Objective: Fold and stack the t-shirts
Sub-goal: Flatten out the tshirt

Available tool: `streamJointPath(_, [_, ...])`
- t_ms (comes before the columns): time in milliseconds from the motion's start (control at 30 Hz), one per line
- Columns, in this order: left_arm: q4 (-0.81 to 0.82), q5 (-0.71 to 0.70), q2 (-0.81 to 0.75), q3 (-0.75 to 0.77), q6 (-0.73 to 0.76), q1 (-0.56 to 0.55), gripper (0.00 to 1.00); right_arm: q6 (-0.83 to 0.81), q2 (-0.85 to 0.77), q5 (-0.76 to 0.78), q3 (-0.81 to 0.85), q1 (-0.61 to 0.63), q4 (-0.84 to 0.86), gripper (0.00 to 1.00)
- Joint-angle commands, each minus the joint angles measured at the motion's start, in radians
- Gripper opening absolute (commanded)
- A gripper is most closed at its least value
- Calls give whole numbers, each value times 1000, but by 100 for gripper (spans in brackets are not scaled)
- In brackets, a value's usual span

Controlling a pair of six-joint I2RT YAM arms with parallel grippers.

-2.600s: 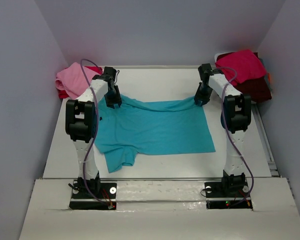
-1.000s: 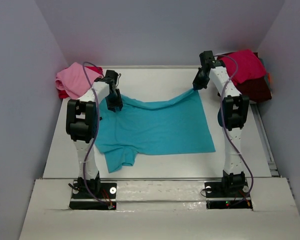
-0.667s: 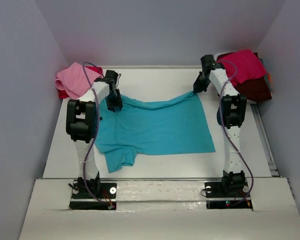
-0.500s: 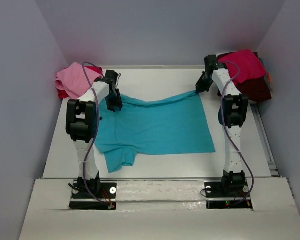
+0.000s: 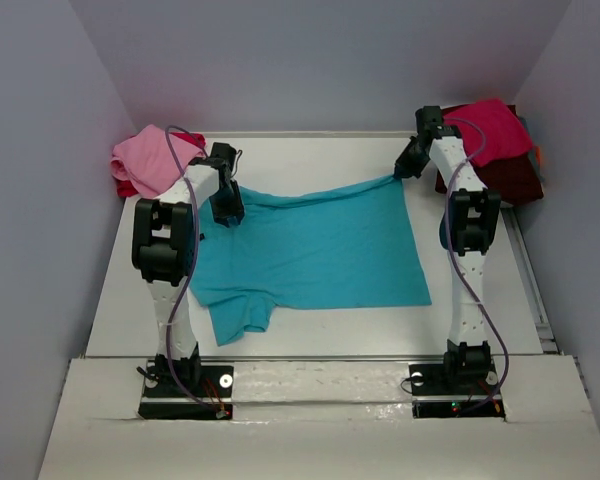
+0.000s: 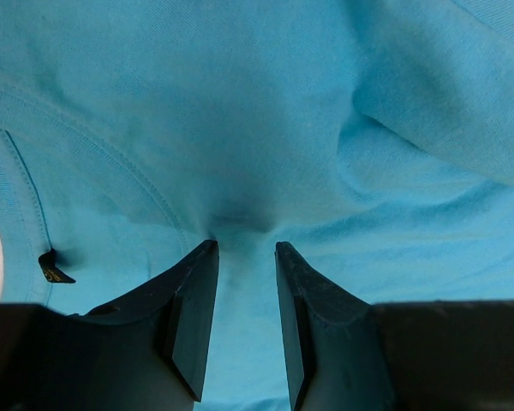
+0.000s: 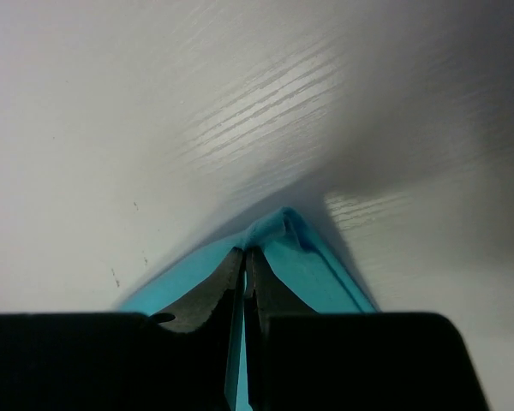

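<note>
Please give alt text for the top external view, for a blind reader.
The left gripper is open over a turquoise t-shirt on a white table and the right gripper holds its far right corner; pink shirt far left, red shirt far right.

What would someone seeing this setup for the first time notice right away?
A turquoise t-shirt spreads over the middle of the white table, its far right corner pinched by the right fingers, while the left fingers are apart above the cloth. A pink shirt is heaped at the far left corner, and a crimson shirt tops a pile at the far right.
</note>
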Motion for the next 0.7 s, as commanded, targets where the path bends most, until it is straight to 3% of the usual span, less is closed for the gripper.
streamJointPath(0, [-5, -21, -61, -14, 14, -2, 44, 10, 17, -11, 44, -20, 82, 10])
streamJointPath(267, [-3, -21, -63, -20, 16, -2, 44, 21, 34, -34, 66, -30, 125, 14])
streamJointPath(567, [0, -19, -76, -30, 16, -2, 44, 0, 33, -65, 75, -39, 168, 59])
streamJointPath(667, [4, -19, -82, -37, 16, -2, 44, -5, 22, -74, 64, -39, 157, 60])
